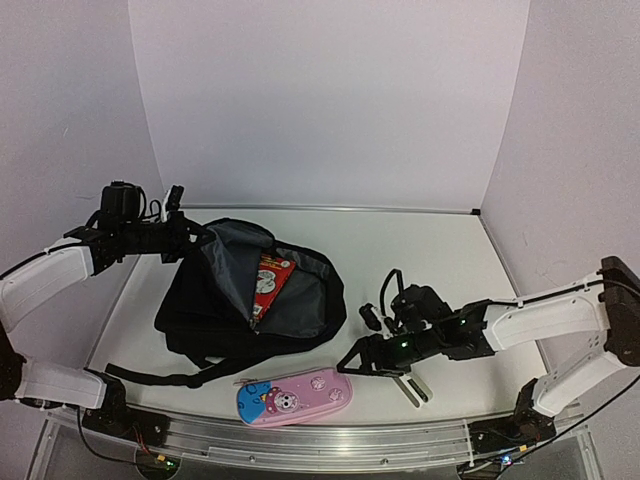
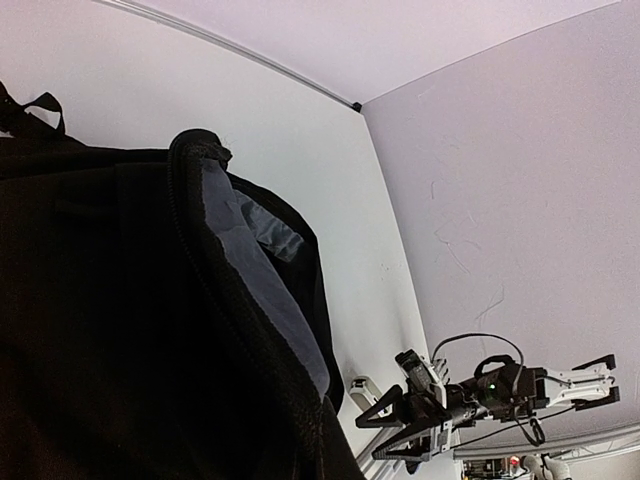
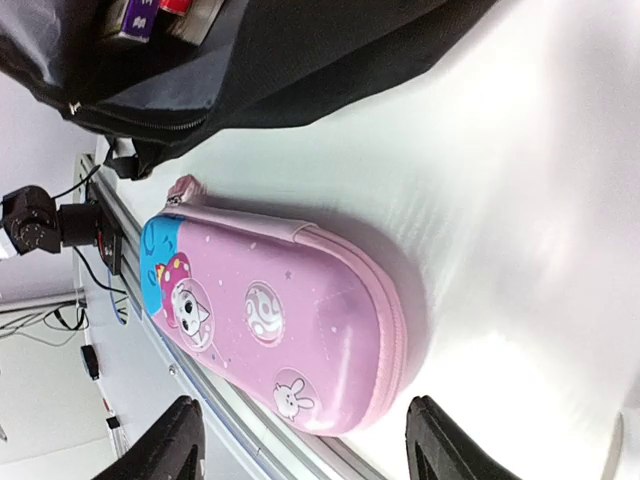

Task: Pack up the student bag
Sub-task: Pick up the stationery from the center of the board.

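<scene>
The left end effector (image 1: 182, 233) pinches the rim of the backpack (image 1: 300, 300) at 10 o'clock. The right end effector (image 1: 352, 362) is spread toward the pencil case (image 1: 295, 397) at the backpack's 6 o'clock.

open student bag (image 1: 305, 300), red book (image 1: 271, 278) inside, pink pencil case (image 1: 296, 397) nearby, left gripper (image 1: 190, 234) seemingly pinching bag rim
</scene>
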Available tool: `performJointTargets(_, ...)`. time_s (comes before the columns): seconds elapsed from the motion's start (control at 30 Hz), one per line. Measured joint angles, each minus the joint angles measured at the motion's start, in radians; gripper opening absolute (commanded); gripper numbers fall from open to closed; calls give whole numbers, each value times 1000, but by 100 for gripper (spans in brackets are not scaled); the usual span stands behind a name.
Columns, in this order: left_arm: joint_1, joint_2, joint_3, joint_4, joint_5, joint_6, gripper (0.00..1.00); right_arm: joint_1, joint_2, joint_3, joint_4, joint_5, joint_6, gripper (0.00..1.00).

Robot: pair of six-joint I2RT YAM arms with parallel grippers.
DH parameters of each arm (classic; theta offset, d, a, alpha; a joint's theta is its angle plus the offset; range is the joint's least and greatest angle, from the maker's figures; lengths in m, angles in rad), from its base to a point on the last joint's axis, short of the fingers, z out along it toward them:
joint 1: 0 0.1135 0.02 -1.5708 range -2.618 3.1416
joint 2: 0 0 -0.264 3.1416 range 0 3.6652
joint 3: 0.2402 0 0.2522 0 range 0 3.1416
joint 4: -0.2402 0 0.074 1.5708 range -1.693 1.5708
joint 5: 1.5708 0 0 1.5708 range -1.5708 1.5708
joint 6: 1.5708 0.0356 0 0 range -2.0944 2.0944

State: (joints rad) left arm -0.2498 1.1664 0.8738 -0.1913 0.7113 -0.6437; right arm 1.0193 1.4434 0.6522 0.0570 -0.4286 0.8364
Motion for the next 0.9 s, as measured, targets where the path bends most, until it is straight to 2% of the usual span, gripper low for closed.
performJointTargets(0.43, 2, 3, 0, 0, 2, 0, 0, 14, 151, -21, 117, -33, 49, 61)
performJointTargets(0.7, 2, 15, 0, 1, 5, 0, 0, 23, 228, -20, 207, -69, 63, 56)
performJointTargets(0.8, 2, 15, 0, 0, 11, 0, 0, 23, 269, -20, 291, -100, 86, 50)
performJointTargets(0.9, 2, 15, 0, 0, 12, 0, 0, 23, 309, -17, 354, -123, 107, 36)
